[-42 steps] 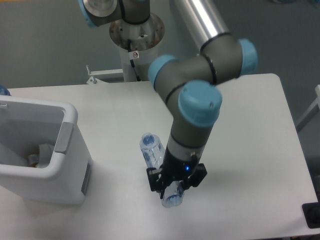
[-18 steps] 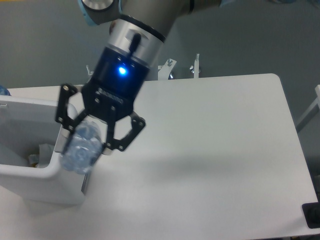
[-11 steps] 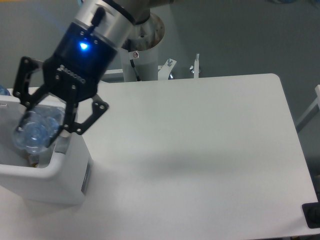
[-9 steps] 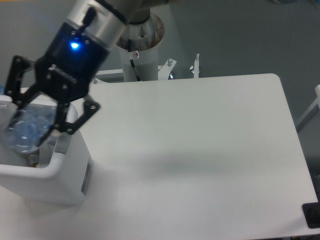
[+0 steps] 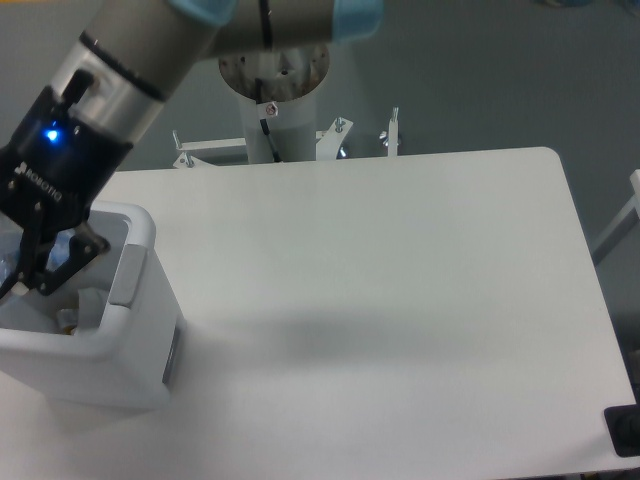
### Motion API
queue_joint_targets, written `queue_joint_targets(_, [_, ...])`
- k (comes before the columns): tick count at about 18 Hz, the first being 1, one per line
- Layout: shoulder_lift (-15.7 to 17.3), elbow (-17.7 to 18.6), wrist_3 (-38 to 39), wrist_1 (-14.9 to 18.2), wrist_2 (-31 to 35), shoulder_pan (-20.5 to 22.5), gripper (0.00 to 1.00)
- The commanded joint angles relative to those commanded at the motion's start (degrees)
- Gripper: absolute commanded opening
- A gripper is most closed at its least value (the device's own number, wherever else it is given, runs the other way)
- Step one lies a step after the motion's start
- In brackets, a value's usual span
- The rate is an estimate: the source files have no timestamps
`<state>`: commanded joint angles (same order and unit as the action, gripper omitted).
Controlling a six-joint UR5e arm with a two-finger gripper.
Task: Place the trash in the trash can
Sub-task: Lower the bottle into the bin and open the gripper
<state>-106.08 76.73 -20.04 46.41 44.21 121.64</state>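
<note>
The trash can [image 5: 110, 372] is a white bin with a grey panel [image 5: 125, 281], standing at the table's left edge. My gripper [image 5: 22, 276] hangs over its opening, partly cut off by the left edge of the view. It is shut on the clear bluish bottle [image 5: 8, 262], of which only a sliver shows between the fingers [image 5: 66, 256], above the bin's inside. A crumpled white wrapper [image 5: 92, 299] lies inside the bin below the gripper.
The robot's base column [image 5: 272, 92] stands behind the table, with metal brackets [image 5: 390, 128] beside it. The white table [image 5: 400, 300] stretches to the right of the bin. A black object [image 5: 626, 430] sits at the bottom right corner.
My gripper picked the bottle up from the table's middle, carried it left, and now holds it further left and higher over the bin's opening.
</note>
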Motion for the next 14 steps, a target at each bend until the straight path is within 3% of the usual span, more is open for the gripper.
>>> queue_joint_targets(3, [-0.1, 0.0, -0.1, 0.0, 1.8, -0.3, 0.69])
queue_joint_targets(5, [-0.1, 0.0, 0.0, 0.0, 2.5, -0.7, 0.95])
queue_joint_targets(6, [0.0, 0.0, -0.1, -0.1, 2.7, -0.7, 1.00])
queue_joint_targets(12, [0.1, -0.4, -0.1, 0.0, 2.7, -0.1, 1.00])
queue_joint_targets(14, [0.2, 0.0, -0.1, 0.1, 2.8, 2.8, 1.00])
